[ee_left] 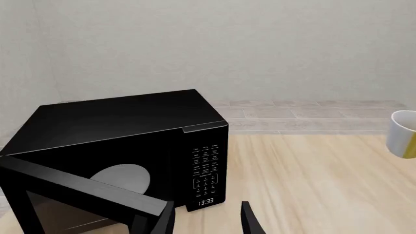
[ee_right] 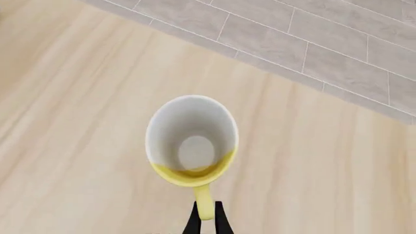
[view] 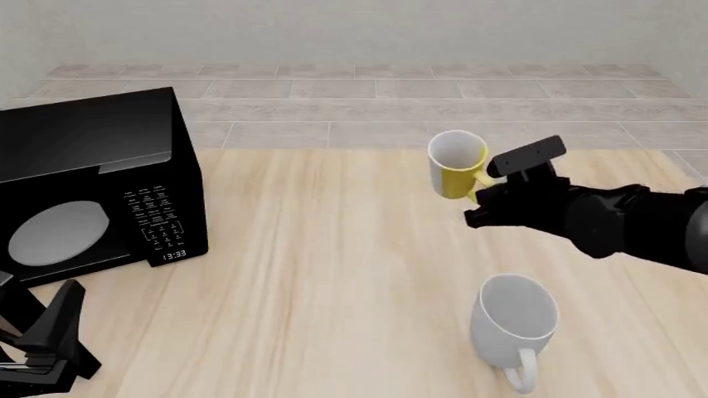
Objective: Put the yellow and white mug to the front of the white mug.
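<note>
Jaws pinching yellow and white mug [ee_right: 192, 146] handle, wrist-view only

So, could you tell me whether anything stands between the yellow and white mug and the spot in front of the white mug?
Nothing visible does. The right gripper holds the yellow and white mug by its handle, and only bare table surrounds the white mug.

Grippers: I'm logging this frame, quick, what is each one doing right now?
Left gripper: open, holding nothing, near the microwave.
Right gripper: shut on the handle of the yellow and white mug, held tilted.
</note>
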`<state>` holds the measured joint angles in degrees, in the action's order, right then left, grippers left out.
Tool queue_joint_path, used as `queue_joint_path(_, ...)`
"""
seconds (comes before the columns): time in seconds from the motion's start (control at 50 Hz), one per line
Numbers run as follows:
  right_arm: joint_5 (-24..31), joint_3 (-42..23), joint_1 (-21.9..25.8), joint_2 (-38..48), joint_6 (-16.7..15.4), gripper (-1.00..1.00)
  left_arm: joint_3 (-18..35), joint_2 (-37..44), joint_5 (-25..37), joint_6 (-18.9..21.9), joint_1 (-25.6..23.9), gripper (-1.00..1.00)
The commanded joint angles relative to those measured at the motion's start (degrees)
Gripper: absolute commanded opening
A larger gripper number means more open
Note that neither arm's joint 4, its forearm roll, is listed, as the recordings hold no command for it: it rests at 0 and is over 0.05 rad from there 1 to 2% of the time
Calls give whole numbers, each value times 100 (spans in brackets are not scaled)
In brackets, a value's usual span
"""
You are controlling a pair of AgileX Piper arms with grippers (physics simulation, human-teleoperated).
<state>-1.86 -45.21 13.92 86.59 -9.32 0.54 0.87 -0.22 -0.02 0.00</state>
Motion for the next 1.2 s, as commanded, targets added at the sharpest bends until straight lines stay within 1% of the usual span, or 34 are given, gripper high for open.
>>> queue_joint_path(0.02,-154,118,-347,126,97,-100,0,-1,0,0,0,100)
queue_joint_path(0.26,-202,333,-520,9,116,-100,0,-2,1,1,0,100)
queue_joint_path(0.56,-432,631,-675,46,112,-100,0,2,-1,1,-1,100)
queue_joint_path(0.76,-622,640,-825,349,38,-100,0,-1,0,0,-1,100)
queue_joint_path(0.88,-791,681,-834,574,42,-100,0,-1,0,0,0,100)
queue_joint_path(1.06,-900,611,-913,844,9,-100,0,1,0,0,0,100)
queue_joint_path(1.2,-1084,540,-942,1222,38,-100,0,-1,0,1,0,100)
